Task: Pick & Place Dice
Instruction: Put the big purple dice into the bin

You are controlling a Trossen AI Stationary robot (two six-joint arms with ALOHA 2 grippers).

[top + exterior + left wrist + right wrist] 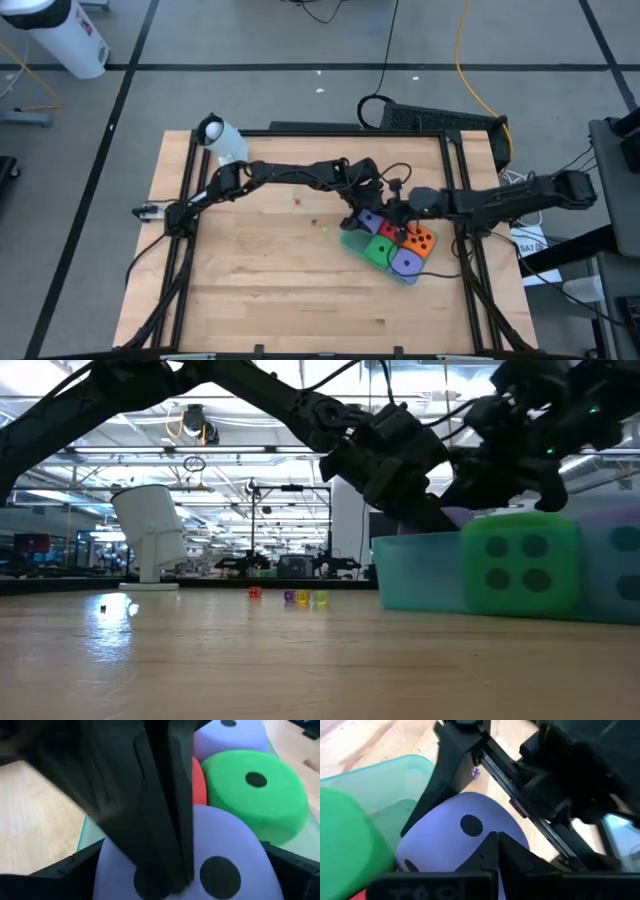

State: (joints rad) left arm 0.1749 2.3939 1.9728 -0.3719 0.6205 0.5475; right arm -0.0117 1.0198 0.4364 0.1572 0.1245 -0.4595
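High view: dice (391,244) packed in two rows slanting across tray (352,243).

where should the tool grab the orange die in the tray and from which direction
Judging by the high view, take the orange die from straight above, across two opposite flat sides. It sits at the tray's right corner, packed against the red die and a purple-blue die, so only its top is free; the closed right tool hovers nearby.

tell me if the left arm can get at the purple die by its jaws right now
Probably yes. The left gripper stands open right over the near purple die in the green tray, one jaw on each side. The right gripper, shut, crowds the same die and may hinder it.
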